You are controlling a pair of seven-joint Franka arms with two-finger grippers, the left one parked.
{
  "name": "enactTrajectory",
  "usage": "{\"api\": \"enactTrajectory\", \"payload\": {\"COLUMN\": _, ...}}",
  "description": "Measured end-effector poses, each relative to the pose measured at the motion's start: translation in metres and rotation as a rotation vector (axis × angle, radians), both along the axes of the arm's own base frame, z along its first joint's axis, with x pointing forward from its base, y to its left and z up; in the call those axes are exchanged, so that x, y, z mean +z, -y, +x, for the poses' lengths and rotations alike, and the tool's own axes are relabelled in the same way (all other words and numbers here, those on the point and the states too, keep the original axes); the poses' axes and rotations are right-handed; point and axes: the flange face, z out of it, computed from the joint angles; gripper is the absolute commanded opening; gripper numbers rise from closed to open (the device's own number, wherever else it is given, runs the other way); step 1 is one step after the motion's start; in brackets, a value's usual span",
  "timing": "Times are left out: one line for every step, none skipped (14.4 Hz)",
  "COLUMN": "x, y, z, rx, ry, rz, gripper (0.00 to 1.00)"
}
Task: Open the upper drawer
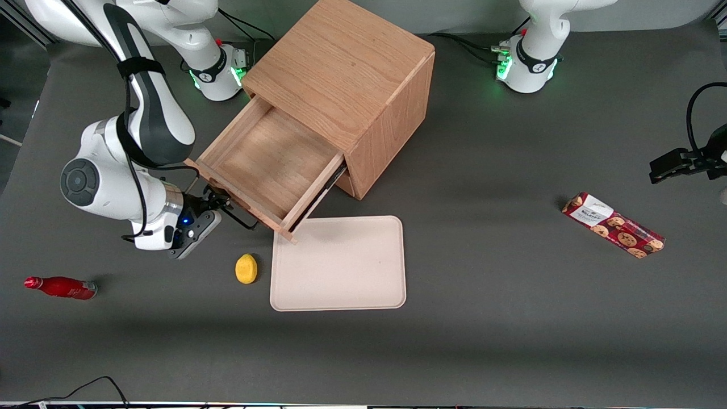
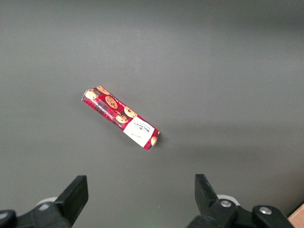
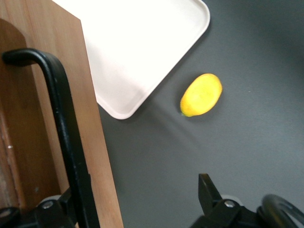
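Looking down, we saw the upper drawer [image 1: 267, 170] pulled out; our hand [image 1: 218, 205], fingers spread, straddled its black bar handle [image 3: 66, 137].

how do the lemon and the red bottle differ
The lemon is yellow and stubby; the bottle is red, long and slim, lying on its side. The lemon sits beside the tray, near the pulled-out upper drawer and the gripper at its handle; the bottle lies alone, farther toward the working arm's end of the table. Both are small and rest on the dark table.
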Motion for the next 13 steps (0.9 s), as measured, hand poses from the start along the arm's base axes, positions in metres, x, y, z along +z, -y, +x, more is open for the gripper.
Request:
{"api": "enactTrajectory", "payload": {"x": 0.0, "y": 0.001, "z": 0.002, "rx": -0.002, "ry": 0.002, "rz": -0.001, "gripper": 1.0}}
{"api": "enactTrajectory", "payload": {"x": 0.0, "y": 0.003, "z": 0.004, "rx": -0.004, "ry": 0.004, "rz": -0.001, "gripper": 1.0}}
{"api": "enactTrajectory", "payload": {"x": 0.0, "y": 0.004, "z": 0.006, "rx": -0.007, "ry": 0.006, "rz": -0.001, "gripper": 1.0}}
{"api": "enactTrajectory", "payload": {"x": 0.0, "y": 0.006, "z": 0.008, "rx": -0.01, "ry": 0.008, "rz": -0.002, "gripper": 1.0}}
{"api": "enactTrajectory", "payload": {"x": 0.001, "y": 0.007, "z": 0.01, "rx": -0.012, "ry": 0.01, "rz": -0.002, "gripper": 1.0}}
{"api": "enactTrajectory", "payload": {"x": 0.001, "y": 0.008, "z": 0.011, "rx": -0.014, "ry": 0.012, "rz": -0.002, "gripper": 1.0}}
{"api": "enactTrajectory", "payload": {"x": 0.001, "y": 0.008, "z": 0.012, "rx": -0.014, "ry": 0.011, "rz": -0.002, "gripper": 1.0}}
{"api": "enactTrajectory", "payload": {"x": 0.0, "y": 0.008, "z": 0.012, "rx": -0.014, "ry": 0.011, "rz": -0.002, "gripper": 1.0}}
{"api": "enactTrajectory", "payload": {"x": 0.0, "y": 0.009, "z": 0.013, "rx": -0.013, "ry": 0.012, "rz": -0.002, "gripper": 1.0}}
{"api": "enactTrajectory", "payload": {"x": 0.001, "y": 0.009, "z": 0.014, "rx": -0.01, "ry": 0.014, "rz": -0.001, "gripper": 1.0}}
{"api": "enactTrajectory", "payload": {"x": 0.0, "y": 0.009, "z": 0.014, "rx": -0.007, "ry": 0.014, "rz": -0.001, "gripper": 1.0}}
{"api": "enactTrajectory", "payload": {"x": 0.0, "y": 0.009, "z": 0.015, "rx": -0.007, "ry": 0.013, "rz": -0.001, "gripper": 1.0}}
{"api": "enactTrajectory", "payload": {"x": -0.001, "y": 0.01, "z": 0.015, "rx": -0.007, "ry": 0.012, "rz": -0.001, "gripper": 1.0}}
